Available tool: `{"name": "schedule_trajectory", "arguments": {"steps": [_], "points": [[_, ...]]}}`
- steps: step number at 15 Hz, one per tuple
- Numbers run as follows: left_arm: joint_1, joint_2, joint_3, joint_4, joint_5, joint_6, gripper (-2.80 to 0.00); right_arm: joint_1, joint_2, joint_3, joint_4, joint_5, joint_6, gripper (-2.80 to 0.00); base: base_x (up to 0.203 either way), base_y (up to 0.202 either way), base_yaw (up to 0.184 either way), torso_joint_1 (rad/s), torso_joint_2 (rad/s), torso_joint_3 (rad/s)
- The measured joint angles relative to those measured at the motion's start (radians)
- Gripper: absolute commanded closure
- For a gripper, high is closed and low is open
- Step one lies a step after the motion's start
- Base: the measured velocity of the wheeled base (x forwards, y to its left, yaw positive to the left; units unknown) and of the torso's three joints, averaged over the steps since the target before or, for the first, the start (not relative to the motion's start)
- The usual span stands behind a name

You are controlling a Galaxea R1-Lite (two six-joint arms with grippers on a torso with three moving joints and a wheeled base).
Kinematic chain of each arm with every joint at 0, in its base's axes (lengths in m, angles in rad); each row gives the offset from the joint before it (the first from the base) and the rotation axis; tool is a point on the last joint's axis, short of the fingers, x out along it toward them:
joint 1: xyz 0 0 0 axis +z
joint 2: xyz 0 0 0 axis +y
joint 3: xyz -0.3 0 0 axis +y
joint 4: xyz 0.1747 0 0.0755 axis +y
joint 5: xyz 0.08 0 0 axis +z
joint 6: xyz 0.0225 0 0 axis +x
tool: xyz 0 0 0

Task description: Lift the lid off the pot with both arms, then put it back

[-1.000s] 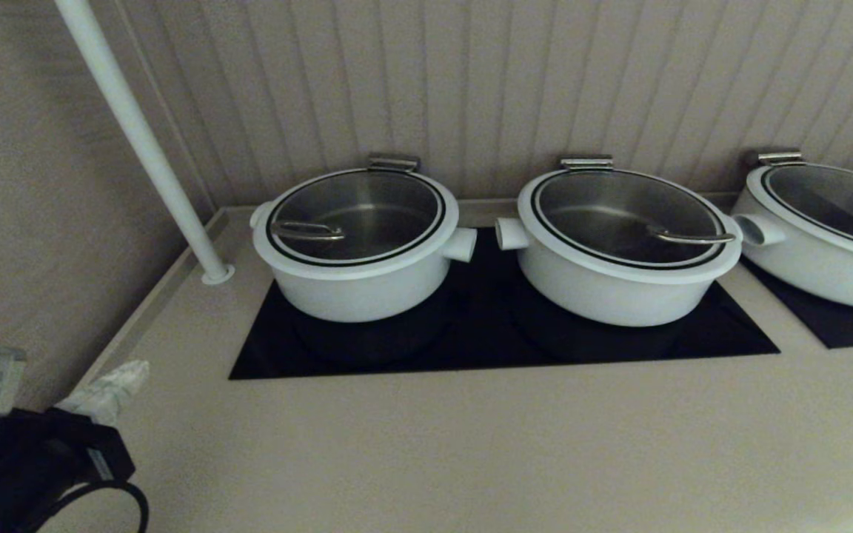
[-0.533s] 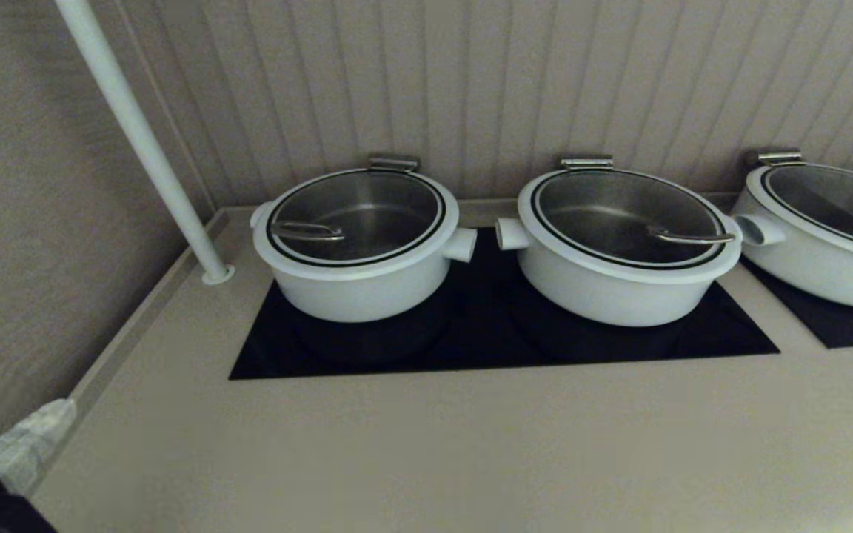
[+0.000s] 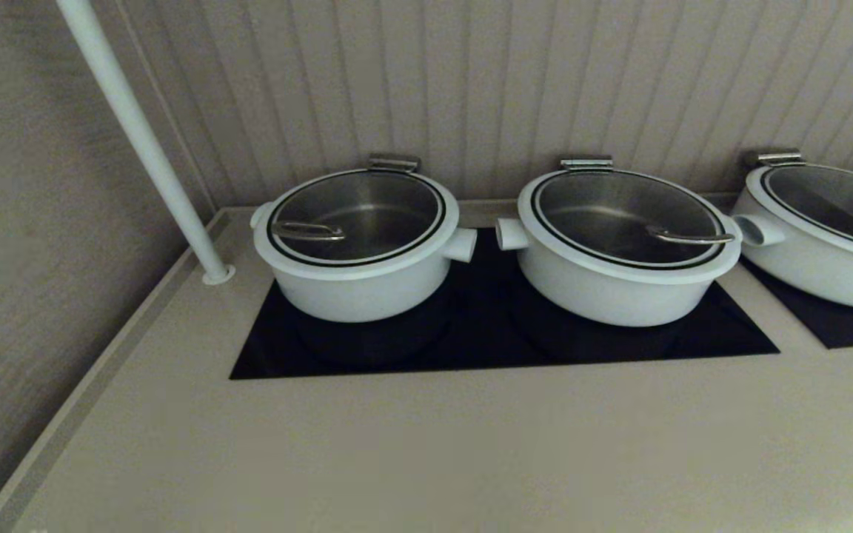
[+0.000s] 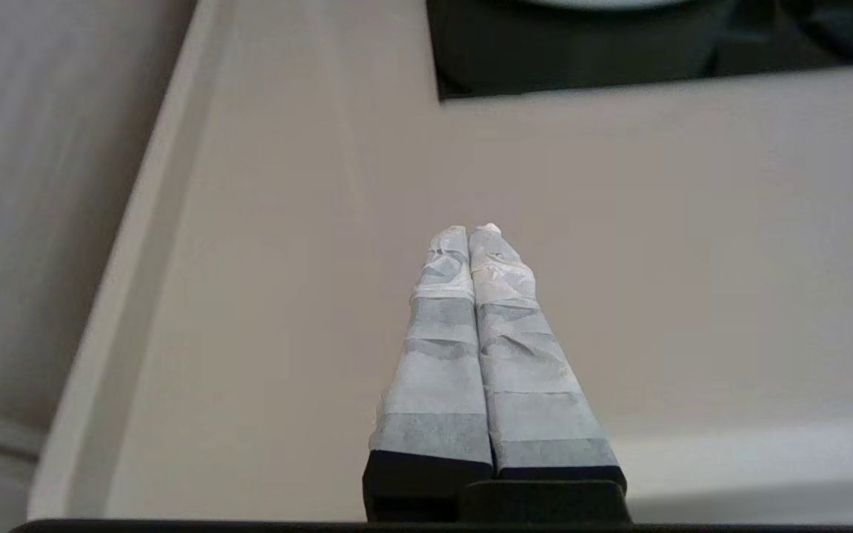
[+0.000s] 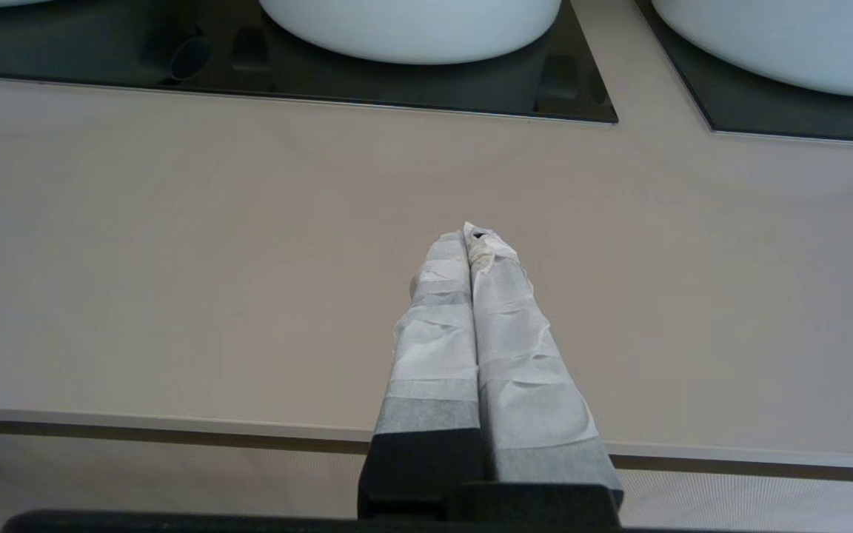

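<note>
The pot [image 3: 360, 289] is the narrower, deeper white one at the left of the black cooktop [image 3: 486, 348]. Its glass lid [image 3: 356, 218] sits flat on it, with the steel wire handle [image 3: 308, 231] toward its left. Neither arm shows in the head view. In the left wrist view my left gripper [image 4: 469, 231] is shut and empty, over bare counter near the front left, well short of the pot. In the right wrist view my right gripper [image 5: 471, 235] is shut and empty, over the counter's front edge.
A wider white pot with lid [image 3: 623, 244] stands right of the task pot, a third [image 3: 826, 229] at the far right. A white pole [image 3: 141, 141] rises at the back left. A ribbed wall runs behind. The beige counter [image 3: 426, 444] stretches in front.
The left arm, seen at the lower left a second ago, has drawn back out of the head view. The pots and lids have not moved.
</note>
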Motion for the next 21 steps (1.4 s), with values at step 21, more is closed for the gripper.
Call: {"name": "schedule_trajectory", "arguments": {"steps": [21], "points": [[-0.029,-0.287,0.000,0.143,0.063,0.012,0.00,0.000,0.000,0.000,0.000,0.000,0.000,0.00,0.000,0.000,0.000,0.000,0.00,0.000]]}}
